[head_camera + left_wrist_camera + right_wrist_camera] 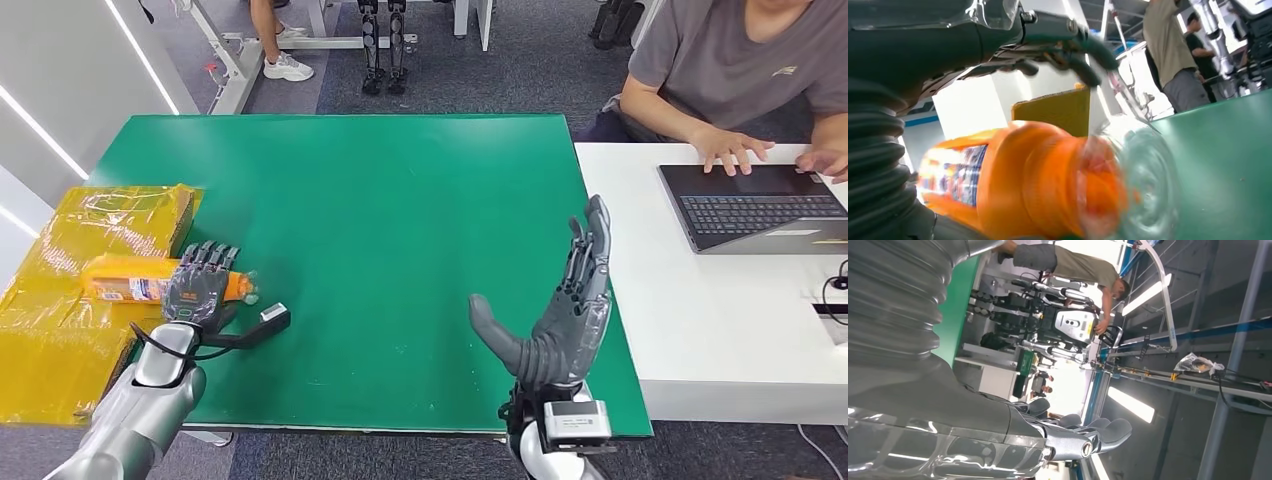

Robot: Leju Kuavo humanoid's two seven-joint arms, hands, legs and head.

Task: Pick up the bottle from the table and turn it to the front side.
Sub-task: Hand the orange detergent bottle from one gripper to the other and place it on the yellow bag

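An orange bottle [128, 279] with a colourful label lies on its side at the green table's [380, 220] left edge, partly over a yellow wrapped box [70, 300]. My left hand [200, 283] is open over its neck end, not gripping it; in the left wrist view the bottle [1013, 180] shows close up under my dark fingers [1068, 47], its clear cap end blurred. Above the table's front right, my right hand [565, 300] is raised with fingers spread and holds nothing; the right wrist view has its fingers [1088, 432] against the ceiling.
A white table [720, 300] adjoins on the right, with a laptop [760, 205] and a seated person typing [735, 150]. A small dark part [272, 318] on my left wrist hangs over the green surface. Other people and robot legs stand beyond the far edge.
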